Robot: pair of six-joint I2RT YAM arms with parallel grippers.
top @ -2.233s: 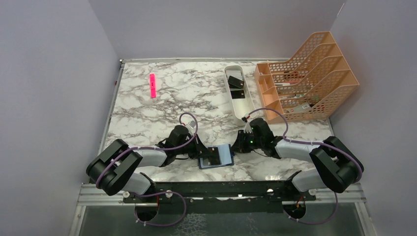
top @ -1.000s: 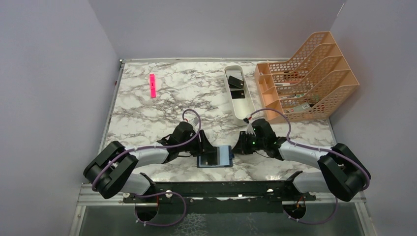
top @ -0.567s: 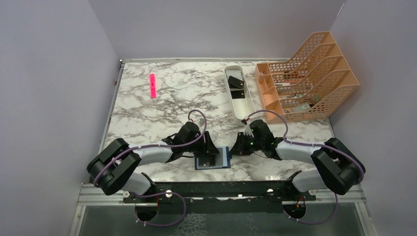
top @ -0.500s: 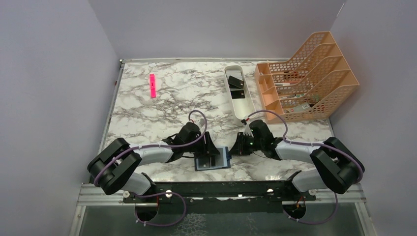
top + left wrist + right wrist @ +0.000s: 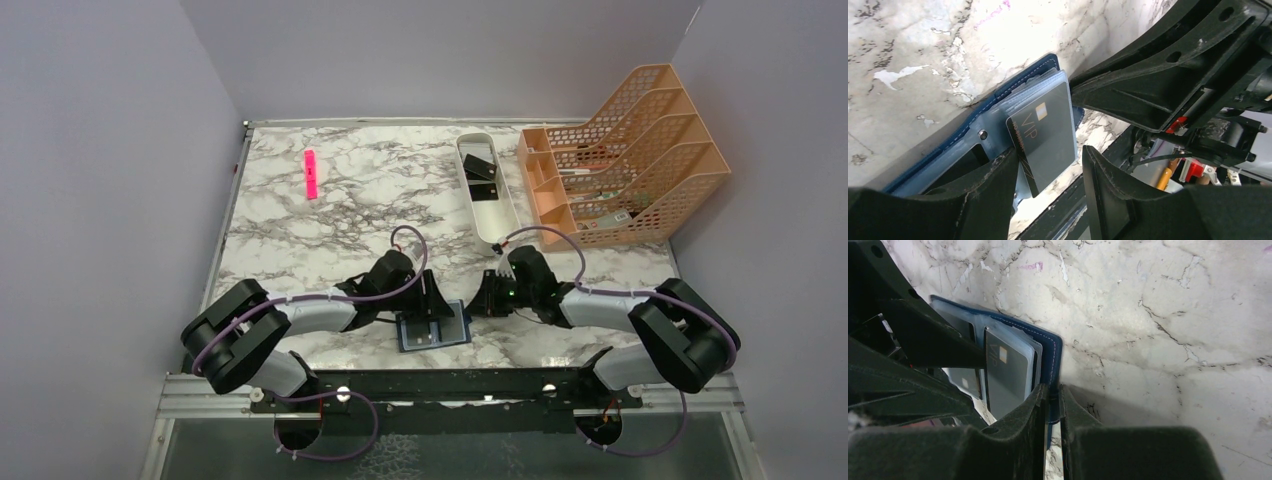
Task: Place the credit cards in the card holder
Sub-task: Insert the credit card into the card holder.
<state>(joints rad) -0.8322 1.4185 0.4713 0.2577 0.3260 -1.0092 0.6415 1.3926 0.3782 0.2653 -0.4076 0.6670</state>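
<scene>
Open wallet (image 5: pixel 432 328) sits near-centre on the surface (image 5: pixel 330 220), right tool (image 5: pixel 1050 390) clamped on its right edge, left tool (image 5: pixel 1048 152) straddling the grey card (image 5: pixel 1045 130), can't tell if gripping

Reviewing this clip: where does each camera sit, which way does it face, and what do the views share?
Top external: fixed above and behind the bases, looking down on the marble table; both arms show, with the left hand and right hand at the card holder.
Left wrist: looks along its own fingers at the grey card.
Right wrist: looks along its own fingers, which pinch the card holder's edge.
Shared: both wrist views show the open card holder, that card and the other arm.
</scene>
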